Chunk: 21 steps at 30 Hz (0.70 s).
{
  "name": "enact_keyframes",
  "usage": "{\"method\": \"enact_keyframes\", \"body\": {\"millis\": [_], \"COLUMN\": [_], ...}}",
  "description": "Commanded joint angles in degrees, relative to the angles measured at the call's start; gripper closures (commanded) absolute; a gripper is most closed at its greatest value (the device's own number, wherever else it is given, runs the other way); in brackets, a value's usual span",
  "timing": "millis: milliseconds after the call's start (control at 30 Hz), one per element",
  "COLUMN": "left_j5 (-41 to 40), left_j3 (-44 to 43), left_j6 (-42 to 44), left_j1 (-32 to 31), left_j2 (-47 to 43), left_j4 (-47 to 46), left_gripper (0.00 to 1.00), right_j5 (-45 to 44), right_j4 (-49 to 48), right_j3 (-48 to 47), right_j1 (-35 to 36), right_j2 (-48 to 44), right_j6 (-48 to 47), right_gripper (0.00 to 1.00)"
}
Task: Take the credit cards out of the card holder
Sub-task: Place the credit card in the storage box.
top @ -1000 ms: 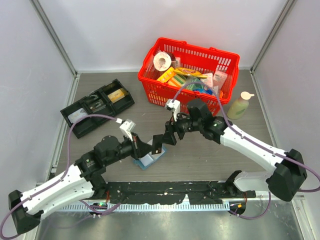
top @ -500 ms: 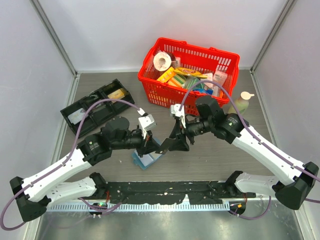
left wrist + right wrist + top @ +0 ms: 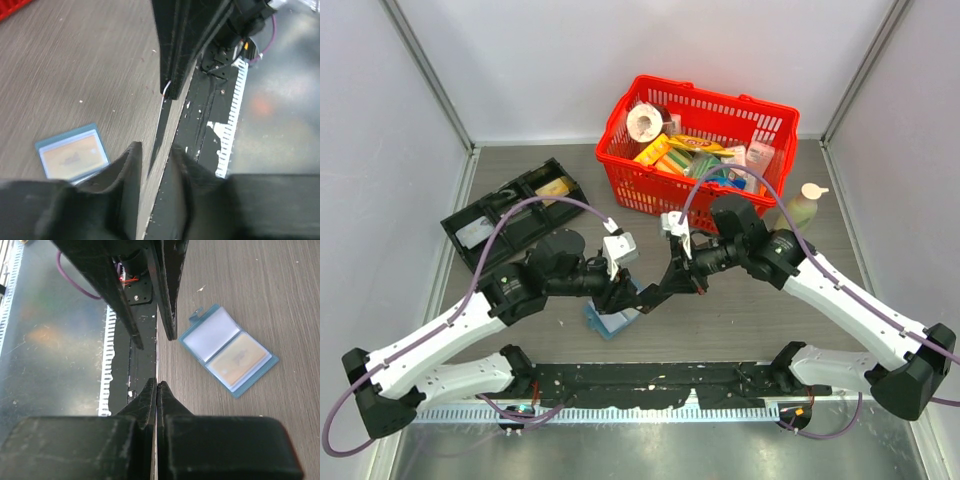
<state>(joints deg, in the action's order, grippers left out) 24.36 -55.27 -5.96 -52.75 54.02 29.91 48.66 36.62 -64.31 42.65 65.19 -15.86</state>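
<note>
Right gripper [image 3: 156, 390]: jaws pressed together on a thin card [image 3: 158, 132] (edge-on; nearly black). Left gripper [image 3: 155, 148]: jaws narrowly spread around that card's lower end. Card holder [image 3: 227, 352] lies open on the table just below the frame's middle, orange-tan card [image 3: 239, 359] still pocketed.

The table [image 3: 225, 280] is grey with a fine wood grain, the card holder [image 3: 227, 357] blue with one pale pocket and an orange-tan card [image 3: 239, 359] bearing a faint darker mark, the basket [image 3: 650, 183] red, and the edge-on card [image 3: 157, 365] nearly black with a thin pale edge.
</note>
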Motion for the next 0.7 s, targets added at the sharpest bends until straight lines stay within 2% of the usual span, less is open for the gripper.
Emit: {"method": "enact_keyframes", "body": {"millis": [0, 67, 233, 333, 433, 600, 667], "left_j5": [-8.78, -13.18, -27.31, -31.82, -32.8, -34.2, -34.99], "left_j3": [-1.52, 0.41, 8.93, 13.85, 18.51, 22.47, 24.06], "left_j6": [-2.12, -4.58, -14.06, -19.95, -25.67, -33.49, -35.87], "left_j1": [0.19, 0.11, 0.11, 0.11, 0.19, 0.11, 0.02], "left_j2": [-3.21, -5.14, -11.73, -14.2, -14.12, -12.01, -11.31], "left_j4": [-3.53, -8.0, -21.97, -29.53, -37.27, -45.98, -49.32], "left_gripper": [0.51, 0.32, 0.13, 0.09, 0.05, 0.05, 0.06], "right_j5": [-3.22, -3.49, -5.59, -6.91, -8.75, -14.11, -15.88], "right_j4": [-10.77, -16.56, -34.91, -46.52, -61.62, -76.05, -78.71], "right_j3": [3.92, 6.56, 15.16, 21.57, 27.03, 33.97, 35.65], "right_j1": [-1.78, -4.24, -9.16, -11.62, -12.94, -13.21, -13.21], "right_j2": [-2.69, -3.57, -6.65, -8.93, -10.52, -11.75, -12.63], "right_j6": [8.44, 14.85, 31.46, 40.09, 52.2, 64.79, 67.52], "right_gripper": [0.99, 0.99, 0.99, 0.99, 0.99, 0.99, 0.99]}}
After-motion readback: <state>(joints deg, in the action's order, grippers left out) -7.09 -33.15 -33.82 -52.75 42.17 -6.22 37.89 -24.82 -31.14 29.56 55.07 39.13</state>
